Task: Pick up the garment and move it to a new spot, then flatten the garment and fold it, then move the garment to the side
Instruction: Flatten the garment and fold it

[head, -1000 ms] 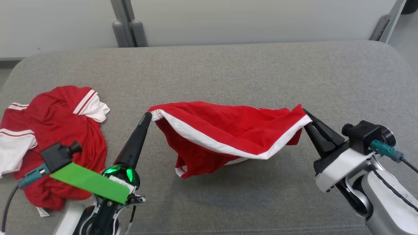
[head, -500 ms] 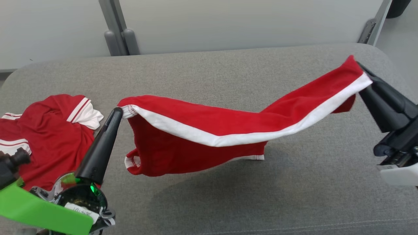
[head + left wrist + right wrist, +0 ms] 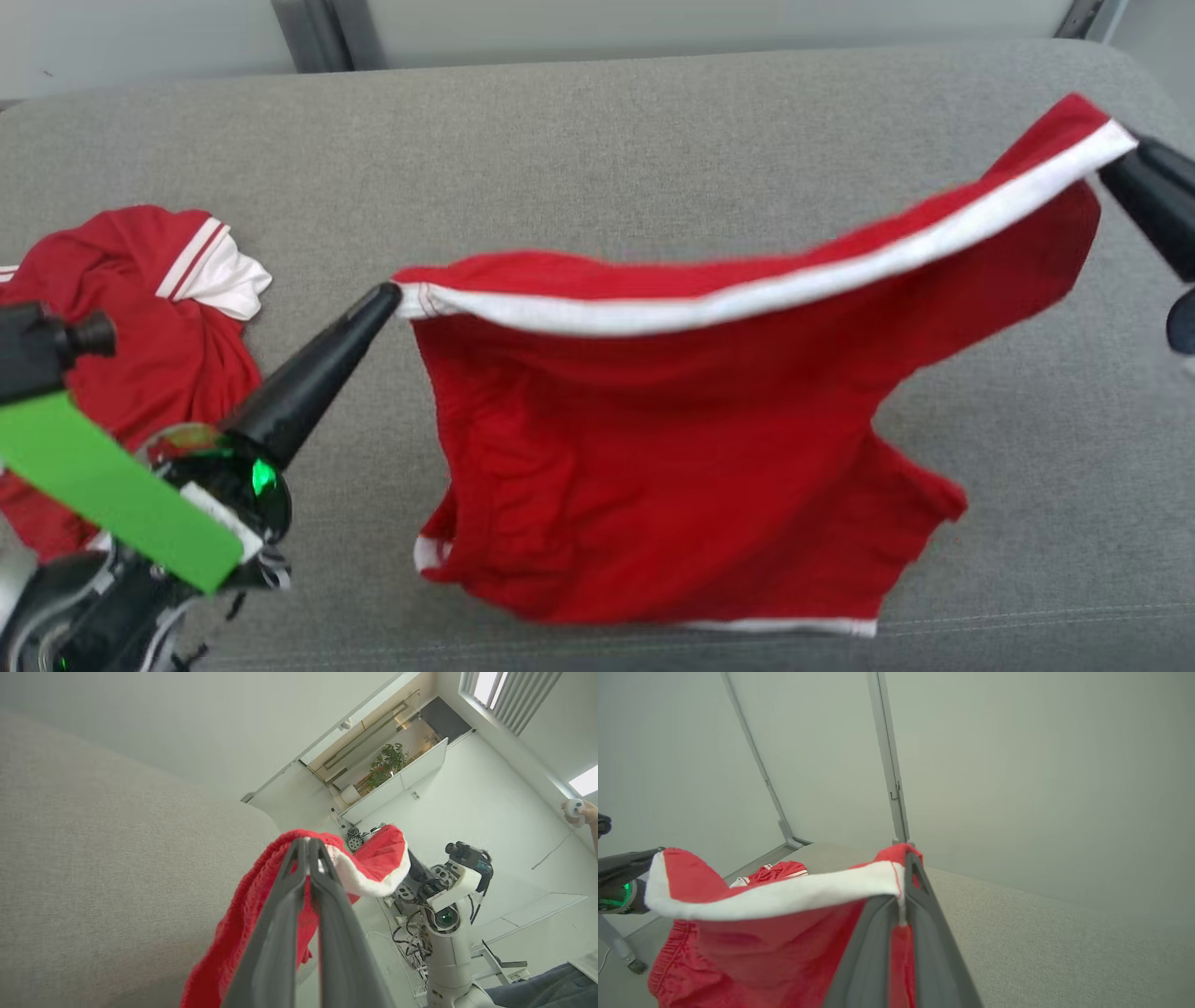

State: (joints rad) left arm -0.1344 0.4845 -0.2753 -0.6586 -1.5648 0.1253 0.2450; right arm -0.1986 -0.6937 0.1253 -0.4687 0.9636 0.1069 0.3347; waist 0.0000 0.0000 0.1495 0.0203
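Your red garment [image 3: 672, 448] hangs spread above the grey cushion [image 3: 653, 140], its white band stretched along the top. The head view gives you a second red garment [image 3: 159, 317] crumpled at the left, and the left wrist view adds a person's hand [image 3: 581, 812] at its right edge. Your left gripper [image 3: 388, 296] is clenched on one band corner, and your right gripper [image 3: 1117, 161] on the other.

- Open across the back of the desk [image 3: 653, 159] — bare grey fabric from side to side.
- Blocked mid-desk by the garment [image 3: 672, 448], hung like a curtain between left gripper [image 3: 387, 297] and right gripper [image 3: 1120, 166], both pinched on its white band.
- Taken up at the left end by a crumpled red heap [image 3: 159, 345], near the left gripper.
- Free at the front right — bare desk beside the garment's hanging edge.
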